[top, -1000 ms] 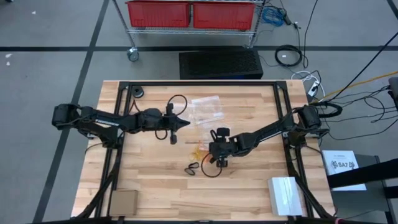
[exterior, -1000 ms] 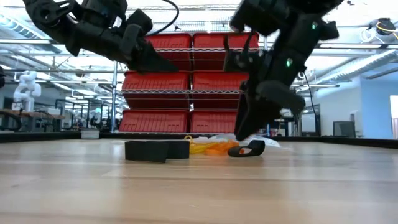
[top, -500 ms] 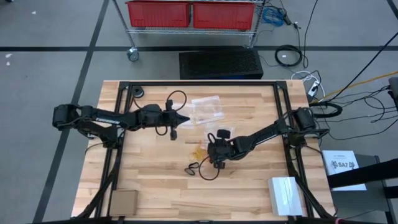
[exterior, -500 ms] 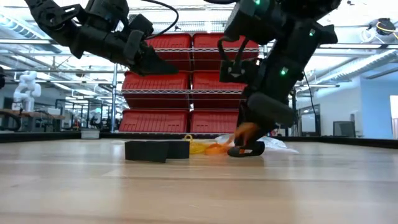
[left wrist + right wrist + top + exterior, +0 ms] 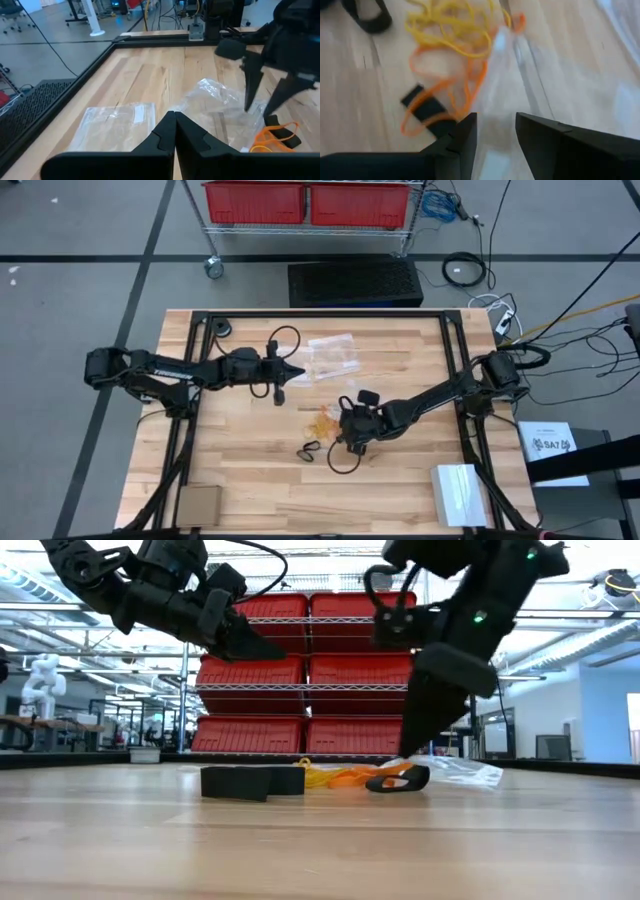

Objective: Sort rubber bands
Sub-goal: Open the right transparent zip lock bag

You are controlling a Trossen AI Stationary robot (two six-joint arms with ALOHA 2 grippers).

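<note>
Thin yellow [image 5: 455, 25] and orange [image 5: 445, 90] rubber bands lie tangled on the wooden table [image 5: 250, 480], with a flat black band [image 5: 427, 107] among them; the heap also shows in the high view [image 5: 322, 423]. Two more black bands [image 5: 308, 450] lie nearer the front edge. My right gripper [image 5: 495, 132] is open, its fingers pointing down beside the heap, astride the edge of a clear bag [image 5: 500, 100]; it also shows in the low view [image 5: 418, 745]. My left gripper [image 5: 300, 372] is shut and empty, raised above the table [image 5: 270, 645]. My right gripper stands with its open fingers [image 5: 247, 95] on either side of the clear bag's edge, coming from above. I cannot tell whether the fingertips touch the bag or the table.
More clear plastic bags [image 5: 335, 355] lie at the table's far middle. A black cable loop [image 5: 340, 460] hangs by my right wrist. A white box [image 5: 458, 492] and a cardboard piece [image 5: 198, 502] sit at the near corners. Red bins [image 5: 300, 670] stand beyond the far edge.
My right gripper has dipped down to the table beside the bands, then risen again and shifted a little toward the table's right edge. The clear bag's edge now reaches farther toward the table's right than before.
</note>
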